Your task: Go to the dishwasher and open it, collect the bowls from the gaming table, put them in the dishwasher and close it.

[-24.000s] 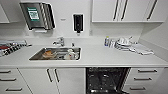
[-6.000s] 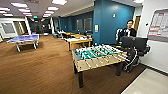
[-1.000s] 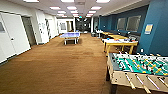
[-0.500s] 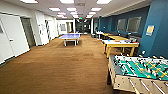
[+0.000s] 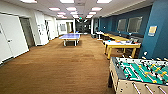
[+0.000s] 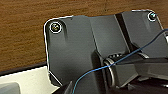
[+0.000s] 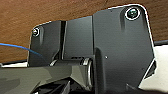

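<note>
The dishwasher and the bowls are out of view. I am in a long carpeted games room, and I cannot make out the gaming table among the tables along the blue right wall. Both wrist views look down past the robot's dark plate at brown carpet (image 6: 22, 30) (image 7: 37, 12).
A green table-football table (image 5: 140, 72) stands close at the lower right. Behind it is a white-topped table (image 5: 122, 45) with yellow sides, with more tables along the blue wall. A blue table-tennis table (image 5: 70, 37) stands far down the middle. White doors (image 5: 12, 37) line the left wall. Open carpet (image 5: 62, 67) stretches ahead.
The whole head view has shifted as the robot moves. The table-football table now sits a little nearer and lower at the right, and the kitchen counter seen long ago is gone.
</note>
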